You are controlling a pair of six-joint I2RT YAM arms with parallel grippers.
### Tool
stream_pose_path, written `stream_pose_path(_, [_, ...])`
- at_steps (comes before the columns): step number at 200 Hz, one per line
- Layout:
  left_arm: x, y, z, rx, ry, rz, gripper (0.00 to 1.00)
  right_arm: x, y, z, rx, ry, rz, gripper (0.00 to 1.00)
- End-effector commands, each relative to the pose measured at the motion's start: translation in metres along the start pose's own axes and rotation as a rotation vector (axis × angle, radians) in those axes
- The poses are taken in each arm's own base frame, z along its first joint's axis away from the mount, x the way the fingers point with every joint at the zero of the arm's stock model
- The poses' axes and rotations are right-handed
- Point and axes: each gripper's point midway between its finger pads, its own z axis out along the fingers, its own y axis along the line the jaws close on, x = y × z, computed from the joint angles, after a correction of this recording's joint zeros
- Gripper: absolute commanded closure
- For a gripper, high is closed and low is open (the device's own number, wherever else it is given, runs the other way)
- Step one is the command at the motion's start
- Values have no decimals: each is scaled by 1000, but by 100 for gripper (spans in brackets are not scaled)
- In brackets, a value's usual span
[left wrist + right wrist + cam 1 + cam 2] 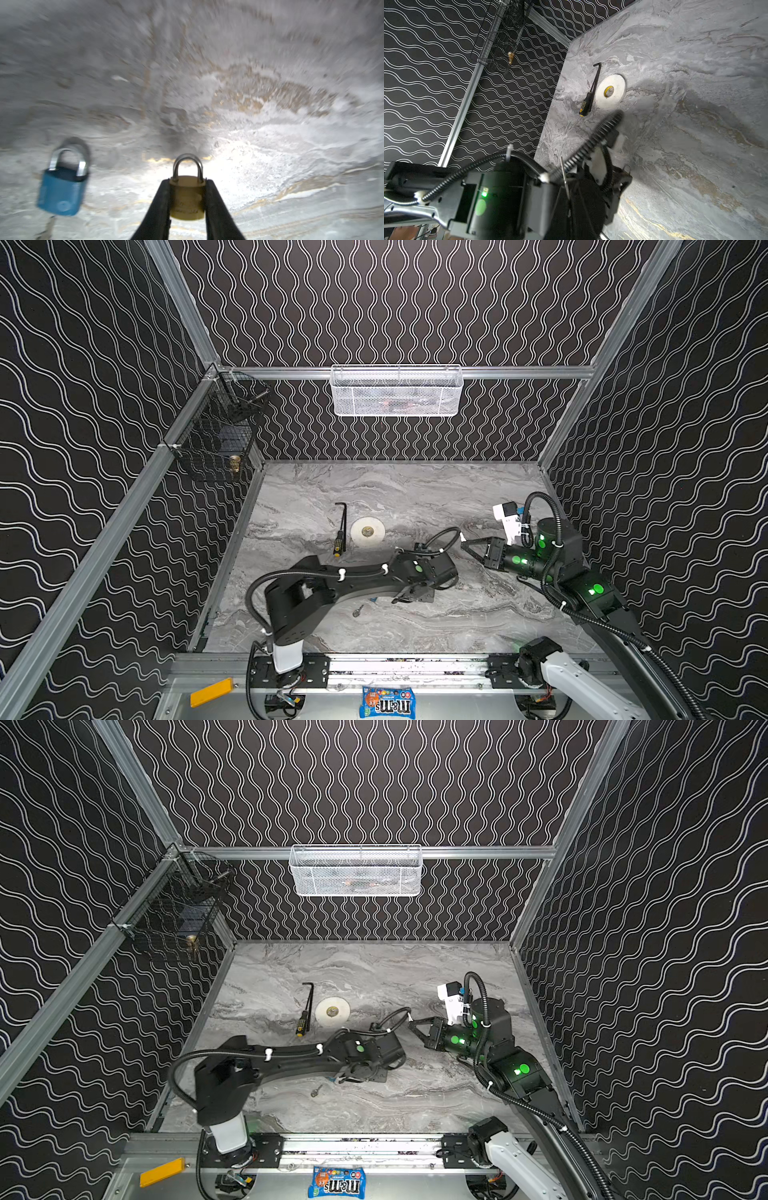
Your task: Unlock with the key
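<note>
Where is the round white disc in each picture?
Top view: the white disc sits near the picture's middle.
Top view: the disc, slightly left of middle.
Left wrist: not in it.
Right wrist: the disc, beyond the black cable.
Landmark: the screwdriver beside it wherever it shows.

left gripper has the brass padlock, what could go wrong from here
1. The left gripper holds the brass padlock shackle outward, so its keyhole end probably faces back between the fingers, hard to get at.
2. The blue padlock lies close beside it and could get knocked.
3. The key is in the shut right gripper, which may struggle to fit it into the keyhole.
</note>
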Motion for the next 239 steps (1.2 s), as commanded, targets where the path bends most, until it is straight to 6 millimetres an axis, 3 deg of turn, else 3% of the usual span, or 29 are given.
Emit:
stream_pose_path(1, [-29,9,-18,30,-119,-115,86,13,-14,-1,61,46,6,100])
stream_pose_path(46, [-66,24,-63,140,-269,-266,89,32,-41,18,85,101,57,100])
stream_pose_path(89, [-83,32,-90,184,-352,-322,92,55,-48,46,-10,141,92,100])
stream_pose_path(162, [-86,26,-91,214,-322,-356,97,90,-30,93,-179,165,138,100])
stream_pose_path(239, [-85,30,-91,205,-325,-360,96,95,-27,121,-204,142,221,100])
